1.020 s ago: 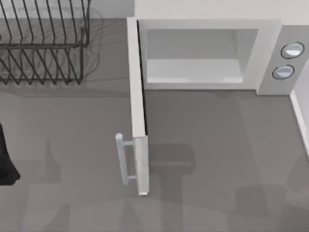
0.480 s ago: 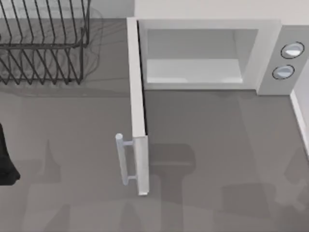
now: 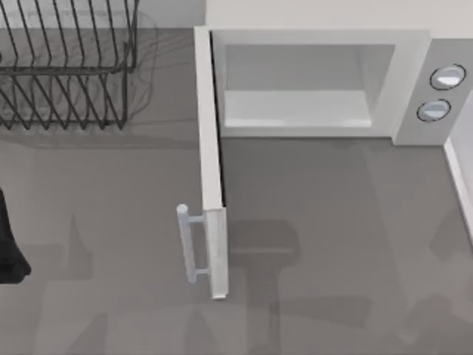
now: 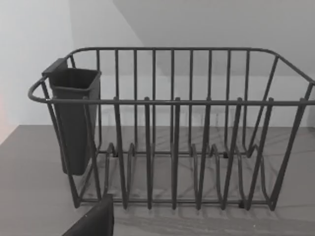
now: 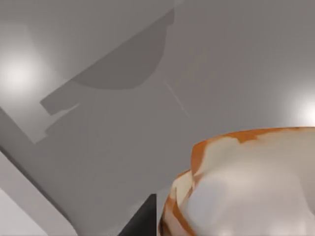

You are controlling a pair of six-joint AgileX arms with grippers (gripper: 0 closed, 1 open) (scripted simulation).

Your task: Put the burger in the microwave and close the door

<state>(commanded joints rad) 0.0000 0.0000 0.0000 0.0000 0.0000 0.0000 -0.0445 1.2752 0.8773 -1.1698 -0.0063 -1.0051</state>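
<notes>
the microwave (image 3: 318,81) stands at the far side of the desk (image 3: 332,222), right of centre in the top view, and its cavity looks bare. the door (image 3: 211,170) is swung fully out toward the near edge, with its bar handle (image 3: 188,244) on the side facing the left of the desk. so neither half of the job is finished, as i read it: nothing has gone inside yet, and the closing is still to come

the burger (image 5: 246,184) sits very close under the right wrist camera, orange-brown with pale patches, apparently up off the desk with a dark piece of the right arm's own hardware just beside it. that suggests the right arm is carrying it, though the jaws themselves are not seen, so i cannot tell if they are clamped on it. from above, its place over the desk cannot be made out

the left arm (image 3: 11,244) is parked at the left edge of the desk, facing the dish rack (image 4: 172,132); whether its jaws are open or closed i cannot tell

count: one microwave, one door with one handle, two round buttons (image 3: 441,92) on the side panel, one burger, one black wire dish rack with one dark cup (image 4: 74,118) hung on its end
</notes>
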